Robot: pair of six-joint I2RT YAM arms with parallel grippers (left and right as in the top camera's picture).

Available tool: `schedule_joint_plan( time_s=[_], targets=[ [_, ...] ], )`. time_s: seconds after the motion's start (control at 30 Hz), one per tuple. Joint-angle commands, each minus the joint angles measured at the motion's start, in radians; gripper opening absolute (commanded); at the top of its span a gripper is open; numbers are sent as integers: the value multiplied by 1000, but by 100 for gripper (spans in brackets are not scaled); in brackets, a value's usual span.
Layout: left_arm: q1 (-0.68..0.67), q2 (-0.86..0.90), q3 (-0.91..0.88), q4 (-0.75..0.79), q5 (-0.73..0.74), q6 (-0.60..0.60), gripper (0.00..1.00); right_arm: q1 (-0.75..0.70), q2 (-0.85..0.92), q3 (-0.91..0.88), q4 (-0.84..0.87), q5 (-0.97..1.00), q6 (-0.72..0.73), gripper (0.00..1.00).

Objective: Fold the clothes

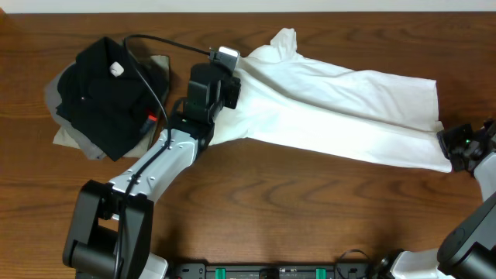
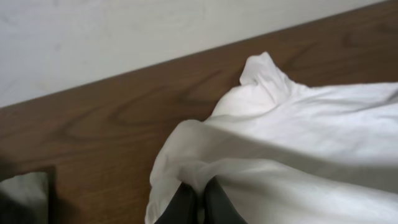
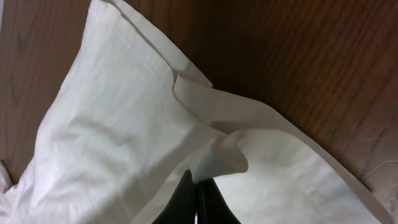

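White and creased, T-shirt [image 1: 333, 108] lies stretched lengthwise across table [image 1: 310, 209], from centre to right edge. Left end effector [image 2: 200, 199] pressed together, pinching bunched cloth at one end of T-shirt. Right end effector [image 3: 196, 190] pressed together, pinching folded edge at opposite end. Black folded garment [image 1: 108, 93] sits atop grey garment [image 1: 54, 93] at far left of table.

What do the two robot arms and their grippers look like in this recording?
The left arm has a pale silver-grey link between bulky black joints, and the right arm matches. A thin black cable loops to a small silver-grey camera block at the left wrist. The left gripper and right gripper each have slim, dark, tapering fingers. A tiny green light glows on the right wrist.
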Motion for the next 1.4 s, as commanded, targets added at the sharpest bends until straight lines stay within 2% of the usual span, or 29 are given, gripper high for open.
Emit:
schedule_joint_plan(
  time_s=[0.0, 0.2, 0.27, 0.33, 0.4, 0.43, 0.5, 0.6, 0.73, 0.9, 0.97, 1.1, 1.17, 1.37],
  targets=[
    [9, 6, 24, 5, -7, -19, 6, 13, 4, 11, 3, 21, 6, 1],
    [12, 48, 24, -4, -6, -19, 7, 13, 4, 11, 3, 29, 5, 2],
    [12, 57, 24, -5, -7, -19, 17, 13, 4, 11, 3, 29, 5, 4],
    [19, 58, 24, -5, -7, -19, 33, 13, 4, 11, 3, 32, 5, 4],
    [29, 56, 24, -5, -8, -19, 61, 13, 4, 11, 3, 32, 1, 6],
    [37, 54, 24, -11, -8, -19, 66, 13, 4, 11, 5, 32, -6, 7],
    [53, 47, 24, -47, -7, -20, 68, 13, 4, 11, 5, 31, -31, 13],
    [65, 28, 24, -138, -6, -31, 71, 13, 4, 11, -9, 31, -60, 31],
    [64, 0, 24, -280, -6, -31, 72, 13, 4, 11, -22, 31, -70, 41],
    [64, -42, 24, -457, 8, -59, 74, 9, 4, 11, -47, 50, -92, 46],
    [64, -54, 24, -528, 45, -69, 80, 8, 5, 11, -80, 114, -92, 47],
    [64, -53, 22, -646, 62, -111, 84, 8, 14, 9, -131, 160, -154, 49],
    [64, -47, 22, -701, 63, -122, 84, 6, 17, 9, -201, 199, -121, 48],
    [65, -42, 1, -735, 66, -129, 84, -37, 17, 9, -275, 195, -92, 49]
  ],
)
